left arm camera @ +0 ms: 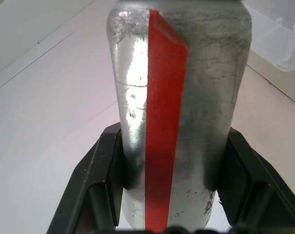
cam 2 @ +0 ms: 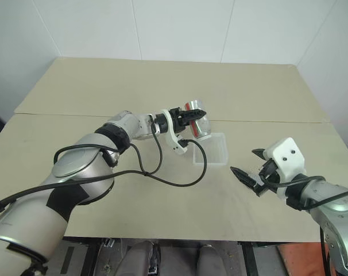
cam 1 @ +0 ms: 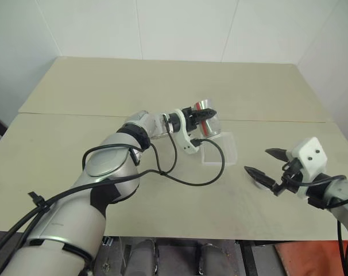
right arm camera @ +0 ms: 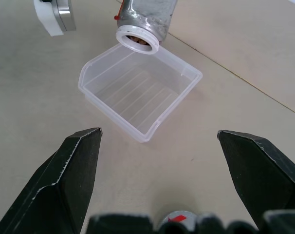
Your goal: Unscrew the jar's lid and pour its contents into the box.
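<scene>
Left eye view: the jar [cam 1: 206, 119], a silver-grey cylinder with a red band, is tipped over, its long axis slanting with the mouth toward the near right over the box [cam 1: 220, 148], a clear thin-walled tray mid-table [cam 1: 162, 80]. The left gripper [cam 1: 204, 113], arm reaching forward, is clamped on the jar. The right gripper [cam 1: 265, 163] hovers at the right, well apart, fingers spread.

Left wrist view: black fingers [left arm camera: 101, 185] pinch the scuffed metal body either side.

Right wrist view: the open white-rimmed mouth shows brown contents [right arm camera: 137, 42]; the ribbed box floor looks bare. The lid [right arm camera: 179, 218] lies between the spread fingers.
</scene>
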Robot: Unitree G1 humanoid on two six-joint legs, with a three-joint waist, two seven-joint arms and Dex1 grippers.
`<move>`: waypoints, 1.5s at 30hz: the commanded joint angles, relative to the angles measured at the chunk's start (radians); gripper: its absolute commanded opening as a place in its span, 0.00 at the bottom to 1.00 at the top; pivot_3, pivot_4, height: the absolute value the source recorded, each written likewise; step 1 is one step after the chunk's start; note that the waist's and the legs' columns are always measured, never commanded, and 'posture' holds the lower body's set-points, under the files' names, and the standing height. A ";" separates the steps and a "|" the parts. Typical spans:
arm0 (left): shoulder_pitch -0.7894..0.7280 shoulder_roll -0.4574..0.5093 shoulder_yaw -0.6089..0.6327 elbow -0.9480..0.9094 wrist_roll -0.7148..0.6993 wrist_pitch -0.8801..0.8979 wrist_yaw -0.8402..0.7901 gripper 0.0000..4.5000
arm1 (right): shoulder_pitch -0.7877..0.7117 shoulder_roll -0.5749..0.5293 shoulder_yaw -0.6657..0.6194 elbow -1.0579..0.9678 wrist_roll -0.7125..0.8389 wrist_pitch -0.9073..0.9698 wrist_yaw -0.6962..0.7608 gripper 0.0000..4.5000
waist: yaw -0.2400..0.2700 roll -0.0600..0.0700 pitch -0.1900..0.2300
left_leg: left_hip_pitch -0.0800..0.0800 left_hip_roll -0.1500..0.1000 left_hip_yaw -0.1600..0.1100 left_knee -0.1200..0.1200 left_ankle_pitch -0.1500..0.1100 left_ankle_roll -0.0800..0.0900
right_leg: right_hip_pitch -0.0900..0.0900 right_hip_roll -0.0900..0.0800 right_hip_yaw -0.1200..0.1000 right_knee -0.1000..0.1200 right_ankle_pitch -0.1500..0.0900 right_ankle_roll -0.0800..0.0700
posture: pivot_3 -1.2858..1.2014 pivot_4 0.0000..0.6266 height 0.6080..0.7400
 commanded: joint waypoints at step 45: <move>-0.056 -0.052 -0.058 0.014 0.074 0.114 0.115 0.50 | 0.031 0.008 0.005 -0.025 -0.060 -0.017 -0.016 0.99 | -0.002 0.001 0.000 | -0.006 -0.001 -0.001 0.009 0.000 0.001 | -0.001 0.000 0.000 0.002 0.002 0.004 | 0.52 0.24 1.00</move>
